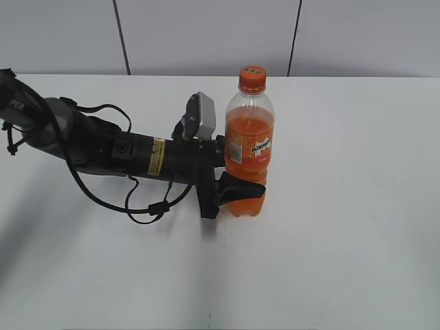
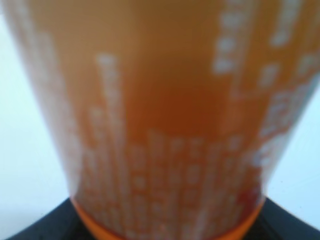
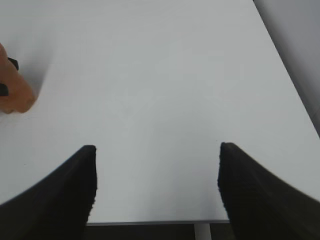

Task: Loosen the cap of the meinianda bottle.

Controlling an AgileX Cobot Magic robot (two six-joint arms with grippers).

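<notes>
Upright on the white surface (image 1: 357, 240): meinianda bottle (image 1: 249, 148), lower body gripped by left claw (image 1: 237, 187); cap (image 1: 252, 78) on. Right claw (image 3: 156, 172) spread wide, holding nothing.

exterior: slanted down, mid-range | left wrist: pressed against meinianda bottle (image 2: 165, 125) | right wrist: over bare tabletop (image 3: 165, 90), bottle at left edge

In the left wrist view the meinianda bottle (image 2: 165, 120) fills the picture out of focus, its label print unreadable and its top cut off. The right wrist view catches only its orange base (at the left edge). The left gripper's (image 1: 237, 187) far finger hides behind the bottle.
</notes>
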